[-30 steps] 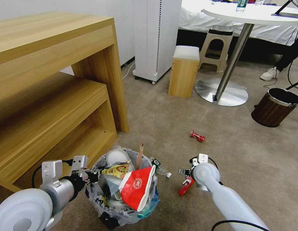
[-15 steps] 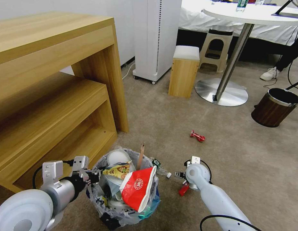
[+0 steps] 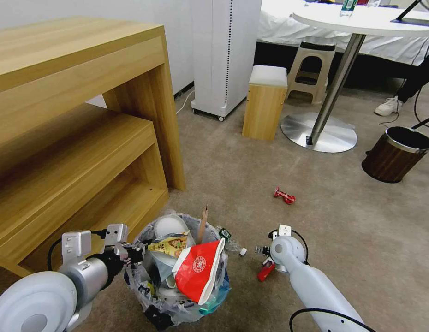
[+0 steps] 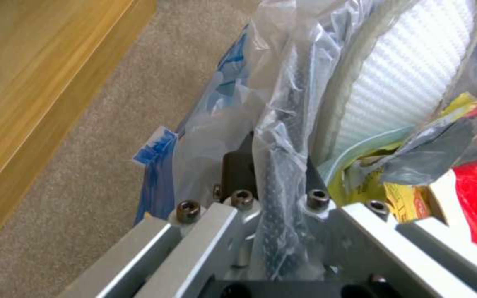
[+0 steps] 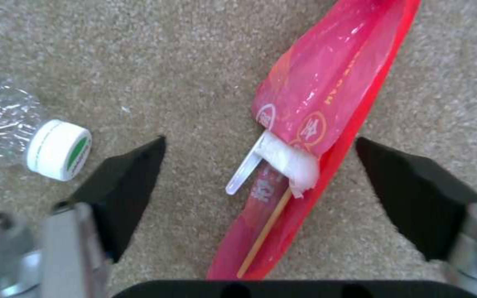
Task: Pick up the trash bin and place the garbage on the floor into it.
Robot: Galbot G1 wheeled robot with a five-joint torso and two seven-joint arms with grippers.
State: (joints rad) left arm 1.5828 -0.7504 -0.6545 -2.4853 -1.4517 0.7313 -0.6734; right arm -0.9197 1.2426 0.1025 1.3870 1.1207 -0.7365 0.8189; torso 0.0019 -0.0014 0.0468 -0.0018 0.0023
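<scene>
The left hand (image 3: pixel 131 254) is pressed together on the rim of the trash bin (image 3: pixel 177 295), pinching the black edge and its crinkly clear bag. In the left wrist view the bag-wrapped rim (image 4: pixel 283 174) runs straight between the hand's two plates. The bin sits low in front of the robot, beside the wooden shelf unit (image 3: pixel 80 138), and is heaped with garbage: a crushed red-and-white bowl (image 3: pixel 198 269), a white slipper (image 4: pixel 410 70), a yellow wrapper (image 3: pixel 170 245) and a wooden stick (image 3: pixel 202 223) standing up.

The right hand (image 5: pixel 261 182) hangs low over the carpet (image 3: pixel 270 170) to the right of the bin, spread wide. Its two black fingers (image 5: pixel 128 182) stand on either side of a red wrapper (image 5: pixel 327 95) lying flat on the floor, without touching it. A white plastic spoon tip (image 5: pixel 244 169) and a thin wooden stick poke out of the wrapper. A clear bottle with a white cap (image 5: pixel 56 149) lies just beside one finger. Farther off, another red wrapper (image 3: pixel 284 196) lies on the carpet.
</scene>
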